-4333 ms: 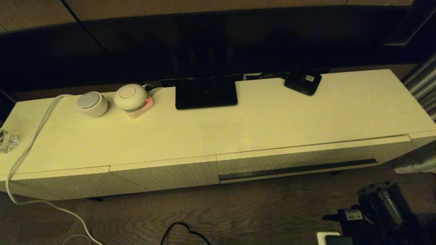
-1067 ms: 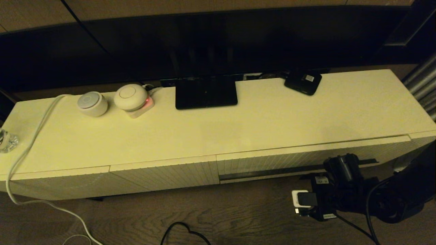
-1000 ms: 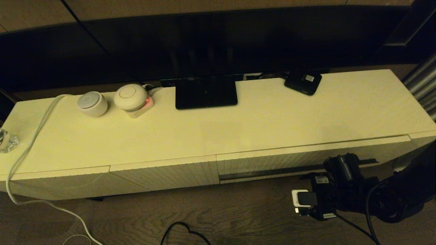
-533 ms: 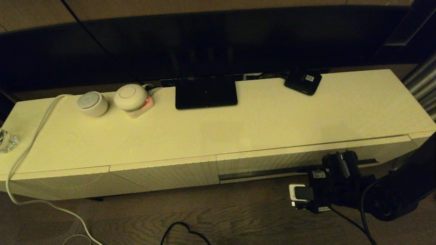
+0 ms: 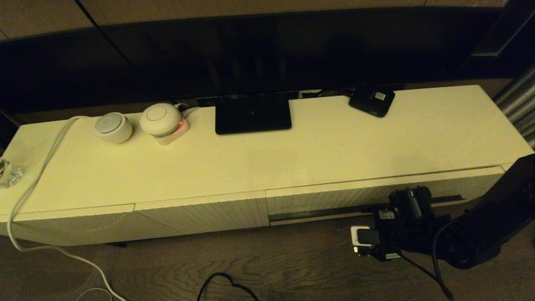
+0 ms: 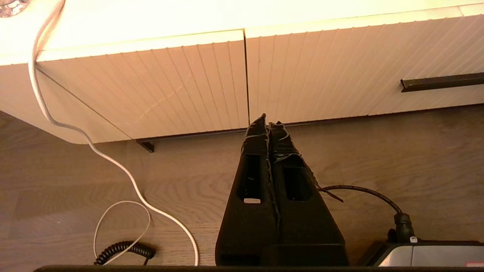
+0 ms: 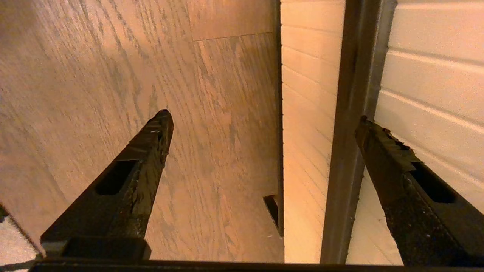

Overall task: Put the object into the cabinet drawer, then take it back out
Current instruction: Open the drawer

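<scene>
The cabinet drawer (image 5: 376,191) is the wide ribbed cream front on the right, with its dark slot (image 5: 330,211) along the lower edge. It looks pushed in. My right gripper (image 5: 397,217) hangs low in front of the slot's right half. In the right wrist view the gripper (image 7: 263,116) is open and empty. One finger is over the floor, the other over the ribbed front, and the slot (image 7: 353,113) runs between them. The umbrella is out of view. My left gripper (image 6: 266,119) is shut and empty, parked low before the narrower panels.
On the cabinet top (image 5: 334,150) stand a small black box with a white label (image 5: 372,101), a black screen base (image 5: 253,113) and two round white devices (image 5: 113,127). A white cable (image 5: 37,175) trails to the wood floor; a black cable (image 5: 225,284) lies there.
My right arm came down from the lower right corner to the drawer front. In the last second it slid a little left and closer to the slot. The drawer has not moved.
</scene>
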`<state>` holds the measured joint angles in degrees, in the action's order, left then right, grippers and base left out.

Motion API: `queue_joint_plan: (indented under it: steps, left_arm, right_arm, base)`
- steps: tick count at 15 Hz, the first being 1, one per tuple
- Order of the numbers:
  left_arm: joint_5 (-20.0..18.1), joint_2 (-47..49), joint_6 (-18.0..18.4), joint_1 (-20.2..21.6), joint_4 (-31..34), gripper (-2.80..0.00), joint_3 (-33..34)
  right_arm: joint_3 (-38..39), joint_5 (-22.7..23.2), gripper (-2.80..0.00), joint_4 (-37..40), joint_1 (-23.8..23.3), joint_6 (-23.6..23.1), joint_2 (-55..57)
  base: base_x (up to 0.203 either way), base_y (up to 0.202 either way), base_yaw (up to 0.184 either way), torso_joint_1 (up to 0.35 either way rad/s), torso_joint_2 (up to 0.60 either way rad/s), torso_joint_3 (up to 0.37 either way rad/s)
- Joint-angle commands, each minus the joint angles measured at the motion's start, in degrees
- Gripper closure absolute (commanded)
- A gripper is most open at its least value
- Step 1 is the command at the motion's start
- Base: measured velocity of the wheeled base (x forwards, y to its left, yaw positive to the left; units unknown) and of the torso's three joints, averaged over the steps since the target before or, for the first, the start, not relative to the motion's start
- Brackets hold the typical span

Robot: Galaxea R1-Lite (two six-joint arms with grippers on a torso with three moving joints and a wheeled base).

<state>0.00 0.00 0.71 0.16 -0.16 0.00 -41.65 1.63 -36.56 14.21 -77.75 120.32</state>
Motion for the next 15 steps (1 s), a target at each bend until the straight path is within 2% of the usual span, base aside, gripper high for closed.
queue_joint_plan:
  steps: [1, 15]
  left_arm:
    - [0.00, 0.00, 0.00, 0.02, -0.02, 0.00, 0.09]
    - [0.00, 0.00, 0.00, 0.02, -0.02, 0.00, 0.09]
  right_arm:
    - [-1.44, 0.04, -2.80, -0.42, 0.02, -0.32, 1.27]
    - [-0.76, 0.22, -2.80, -0.36, 0.02, -0.16, 3.70]
  base:
    - [0.000, 0.000, 0.000, 0.000, 0.00, 0.000]
    - [0.000, 0.000, 0.000, 0.000, 0.00, 0.000]
